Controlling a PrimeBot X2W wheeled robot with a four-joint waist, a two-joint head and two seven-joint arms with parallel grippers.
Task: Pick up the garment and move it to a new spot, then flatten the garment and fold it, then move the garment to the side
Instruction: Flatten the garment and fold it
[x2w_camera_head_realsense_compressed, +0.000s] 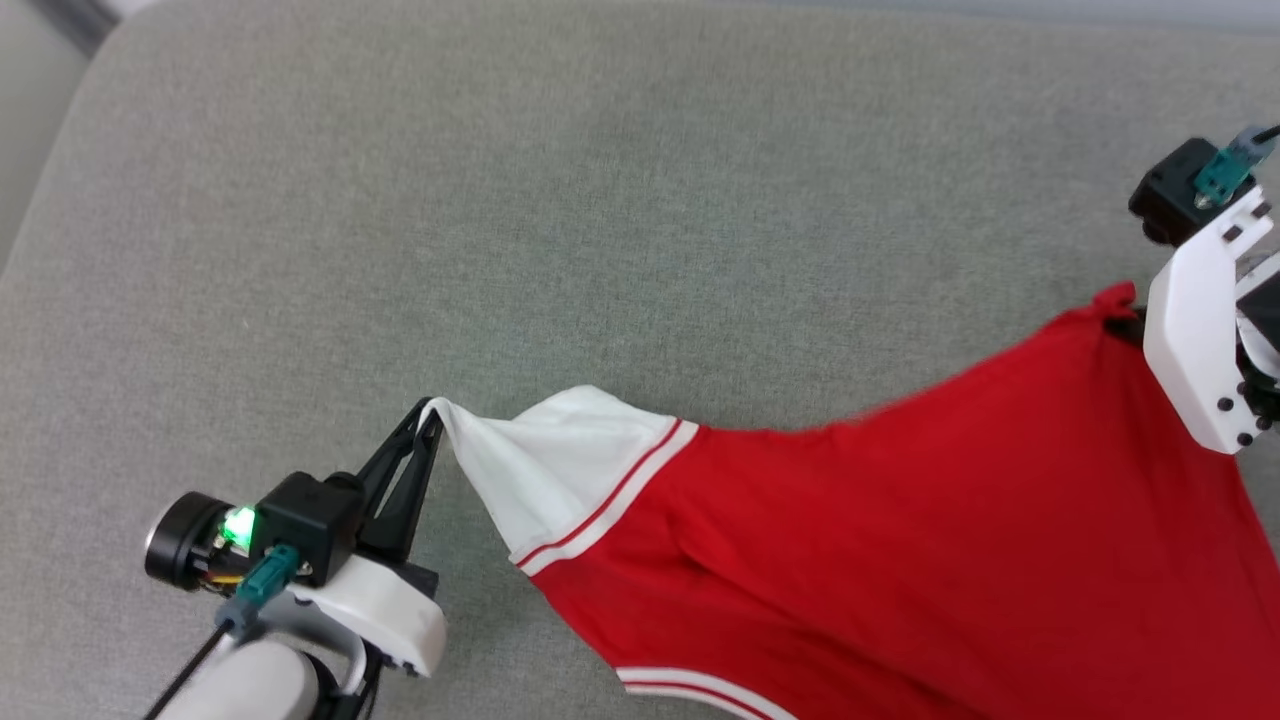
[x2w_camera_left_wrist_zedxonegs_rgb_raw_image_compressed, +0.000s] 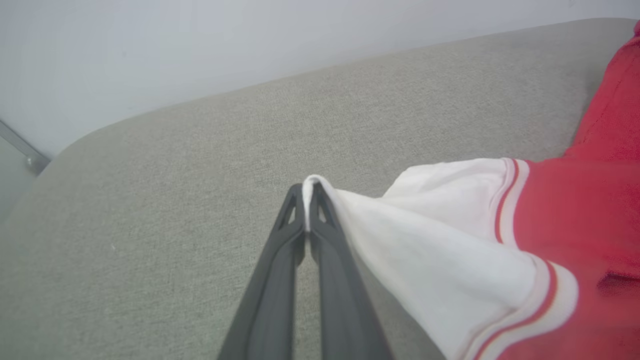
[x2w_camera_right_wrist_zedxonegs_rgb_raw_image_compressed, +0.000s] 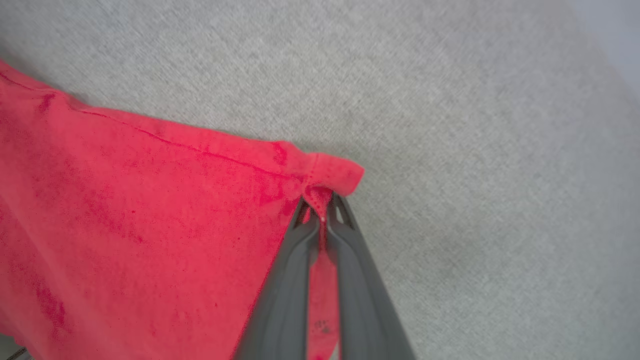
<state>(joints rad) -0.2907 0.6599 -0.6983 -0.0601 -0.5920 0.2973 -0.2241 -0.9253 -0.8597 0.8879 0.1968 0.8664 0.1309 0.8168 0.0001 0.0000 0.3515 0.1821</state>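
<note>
Left pincer (x2w_camera_head_realsense_compressed: 430, 410) is clamped shut on the tip of the white sleeve (x2w_camera_head_realsense_compressed: 540, 470) of the garment (x2w_camera_head_realsense_compressed: 900, 540) — right pincer (x2w_camera_right_wrist_zedxonegs_rgb_raw_image_compressed: 322, 209) is closed tight on a red corner (x2w_camera_right_wrist_zedxonegs_rgb_raw_image_compressed: 332, 170); garment is stretched between both pincers — draped over the grey fabric surface (x2w_camera_head_realsense_compressed: 600, 200)
</note>
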